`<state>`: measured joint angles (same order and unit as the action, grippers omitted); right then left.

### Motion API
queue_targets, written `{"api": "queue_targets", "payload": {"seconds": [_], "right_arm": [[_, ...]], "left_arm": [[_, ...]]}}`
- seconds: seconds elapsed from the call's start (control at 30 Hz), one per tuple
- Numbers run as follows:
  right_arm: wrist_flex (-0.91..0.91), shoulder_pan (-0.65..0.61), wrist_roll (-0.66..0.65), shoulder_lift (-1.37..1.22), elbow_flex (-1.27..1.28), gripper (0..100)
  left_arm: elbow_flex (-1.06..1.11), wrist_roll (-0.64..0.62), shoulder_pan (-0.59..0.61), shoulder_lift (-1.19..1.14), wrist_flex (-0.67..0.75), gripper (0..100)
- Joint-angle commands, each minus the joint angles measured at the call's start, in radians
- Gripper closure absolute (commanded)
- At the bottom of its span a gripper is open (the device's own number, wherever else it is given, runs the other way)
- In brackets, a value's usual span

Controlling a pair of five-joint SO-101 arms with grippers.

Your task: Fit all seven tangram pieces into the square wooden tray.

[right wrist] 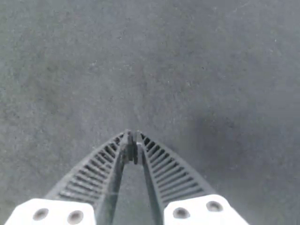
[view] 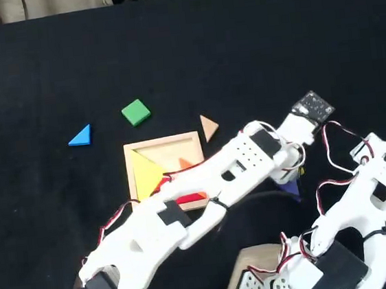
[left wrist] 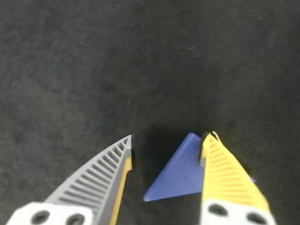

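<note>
Farthest left on the black cloth (view: 34, 78) lies a light blue triangle (view: 80, 136), flat and alone. Near it on the right sits a green square (view: 136, 112), just beyond the far edge of the wooden tray (view: 162, 143). Inside the tray a yellow triangle (view: 145, 170) fills the left side, with an orange piece (view: 184, 162) beside it. A red piece (view: 192, 200) shows at the tray's near edge, partly hidden. A tan triangle (view: 209, 126) rests on the cloth just off the tray's far right corner.

The left arm (view: 204, 185) stretches from the lower left across the tray's near half, with its wrist to the right of the tray. Its left claw (left wrist: 167, 140) is spread open, low over a dark blue triangle (left wrist: 180, 173) that lies flat on the cloth. The yellow finger (left wrist: 225, 173) overlaps one edge of the triangle, and the grey finger (left wrist: 105, 173) stands apart from it.

Farthest right, the right arm (view: 364, 195) rises from the near edge. The right claw (right wrist: 133, 140) is closed with its tips together and nothing between them, above bare cloth.
</note>
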<state>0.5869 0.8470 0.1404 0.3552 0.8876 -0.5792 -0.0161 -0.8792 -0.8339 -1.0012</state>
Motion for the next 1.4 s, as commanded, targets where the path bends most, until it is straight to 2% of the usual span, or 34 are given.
{"api": "queue_targets", "payload": {"seconds": [0.0,0.13,0.33,0.5,0.8,0.97,1.07,1.17,1.23,1.37], "right_arm": [[-0.018,-0.012,0.003,0.042,-0.005,98.4],[-0.018,-0.017,0.003,0.042,-0.005,98.4],[-0.018,-0.017,0.002,0.042,-0.007,98.4],[-0.018,-0.017,0.002,0.042,-0.005,98.4],[-0.018,-0.017,0.002,0.042,-0.005,98.4],[-0.018,-0.017,0.002,0.042,-0.005,98.4],[-0.018,-0.018,0.002,0.042,-0.005,98.4],[-0.017,-0.018,0.002,0.042,-0.004,98.4],[-0.015,-0.018,0.002,0.042,-0.004,98.4],[-0.017,-0.052,-0.009,0.042,-0.004,98.4]], "left_arm": [[-0.077,0.002,-0.021,-0.002,-0.058,76],[-0.143,0.002,-0.028,-0.003,-0.143,76],[-0.151,0.015,-0.041,-0.068,-0.146,76],[-0.191,0.068,0.002,-0.104,-0.18,76],[-0.271,0.172,0.094,-0.103,-0.471,76],[-0.309,0.201,0.17,-0.101,-0.531,76],[-0.394,0.201,0.197,-0.1,-0.565,76],[-0.541,0.213,0.229,-0.101,-0.681,76],[-0.642,0.264,0.251,-0.101,-0.761,76],[-0.723,0.334,0.3,-0.066,-0.763,76]]}}
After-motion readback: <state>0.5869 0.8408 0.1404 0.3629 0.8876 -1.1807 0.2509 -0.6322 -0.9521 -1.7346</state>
